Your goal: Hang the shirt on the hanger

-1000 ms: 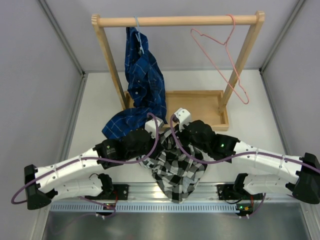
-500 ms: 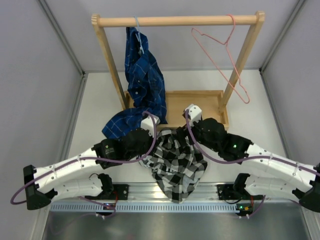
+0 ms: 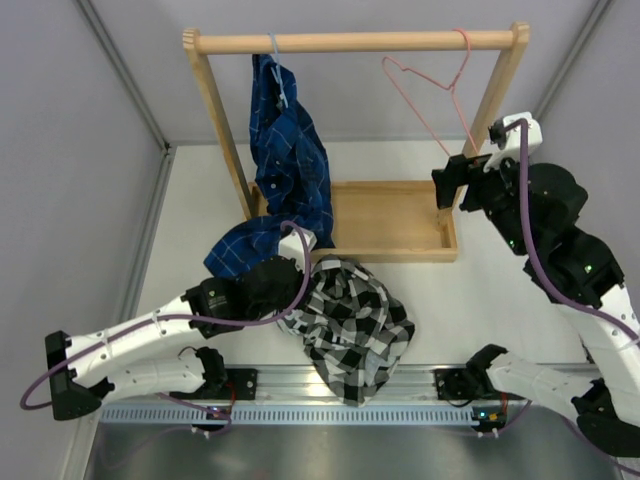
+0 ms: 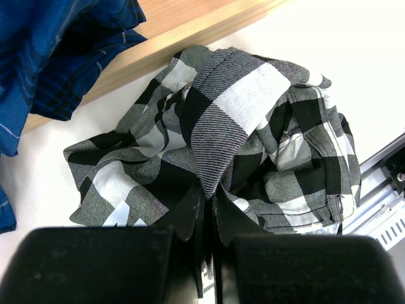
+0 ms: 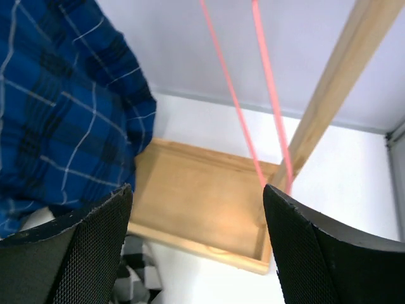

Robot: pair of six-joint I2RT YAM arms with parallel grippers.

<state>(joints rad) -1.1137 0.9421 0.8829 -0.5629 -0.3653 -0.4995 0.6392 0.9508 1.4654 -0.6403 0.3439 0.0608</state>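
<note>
The black-and-white buffalo-check shirt [image 3: 352, 322] lies crumpled on the white table [image 3: 200, 200], just in front of the shallow wooden tray [image 3: 392, 215] that forms the foot of the wooden clothes rack [image 3: 360, 42], with its near end reaching the metal rail at the table's edge. The left gripper [image 4: 205, 201] has its fingers pressed together on a raised fold of the check cloth at the heap's far left side, so the fabric rises in a ridge from the pinch.

The thin pink wire hanger [image 3: 440, 92] hangs by its hook from the right end of the rack's top bar, well apart from the shirt. The right gripper [image 5: 196, 190] is raised beside the hanger's lower part with its fingers spread wide; in the wrist view two pink wires [image 5: 233, 95] run down between the fingers, nearer the right one, with nothing clamped. Whether a finger touches the wire cannot be told.

A dark blue plaid shirt [image 3: 290, 160] hangs at the bar's left end, its hem resting on the table
</note>
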